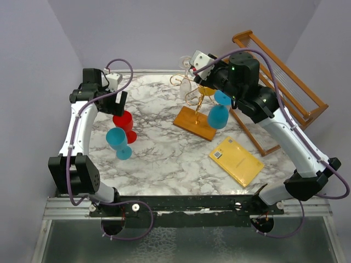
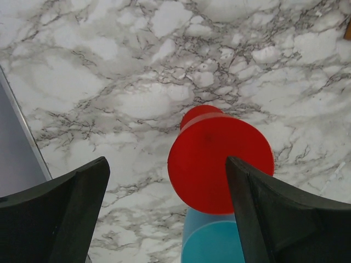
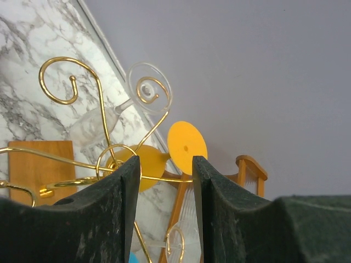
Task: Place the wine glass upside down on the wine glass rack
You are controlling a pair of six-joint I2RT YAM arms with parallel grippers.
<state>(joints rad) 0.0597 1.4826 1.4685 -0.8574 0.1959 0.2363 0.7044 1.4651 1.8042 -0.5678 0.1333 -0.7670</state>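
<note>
Top external | right gripper (image 1: 193, 64) is hovering upper centre, fingers nearly pressed together, gripping nothing, beside the thin gold wire wine glass rack (image 1: 196, 112) | clear wine glass (image 1: 185, 87) is hanging inverted on it, stem vertical, just left | left gripper (image 1: 116, 101) is waiting spread above the red plastic goblet (image 1: 125, 125)

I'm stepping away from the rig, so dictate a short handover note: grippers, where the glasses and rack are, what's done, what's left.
Left gripper: open, empty, above the upright red glass; a blue glass stands beside it.
Right gripper: at the gold rack, jaws nearly closed; a grip can't be confirmed.
Done: a clear glass, a yellow glass and a blue glass hang upside down on the rack.
Left: red and blue glasses remain on the table.
</note>
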